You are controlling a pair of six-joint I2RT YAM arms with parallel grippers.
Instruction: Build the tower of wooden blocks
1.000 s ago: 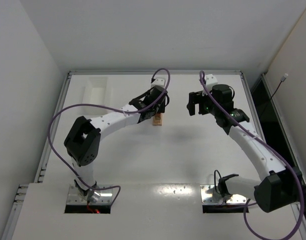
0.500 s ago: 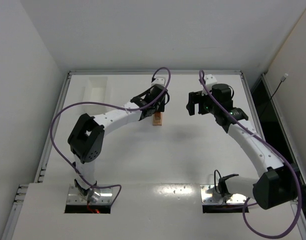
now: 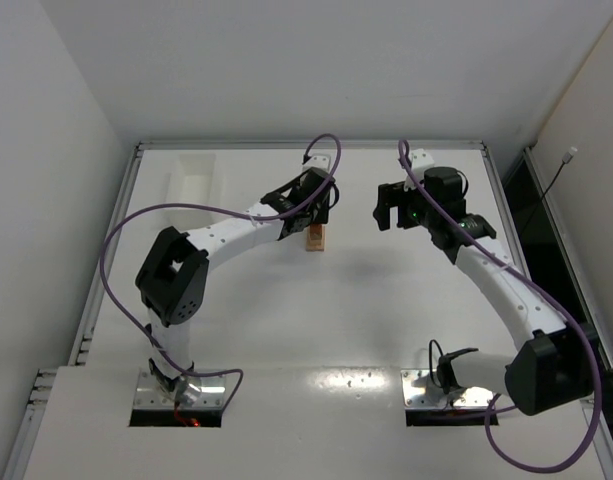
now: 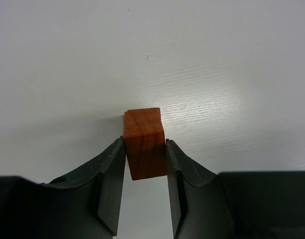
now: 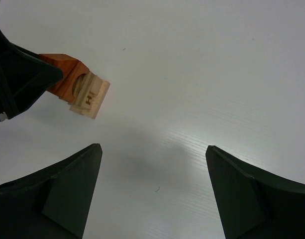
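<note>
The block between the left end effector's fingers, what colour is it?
The block is reddish-brown with wood grain, clearest in the left wrist view.

White table (image 3: 336, 320) with a low raised rim, glossy with streaks of glare, white rectangular tray (image 3: 191, 185) near its far left corner, narrow tower (image 3: 317, 240) standing mid-table toward the far side, tan block (image 5: 90, 97) at its foot, reddish-brown block (image 4: 144, 144) above it.
</note>
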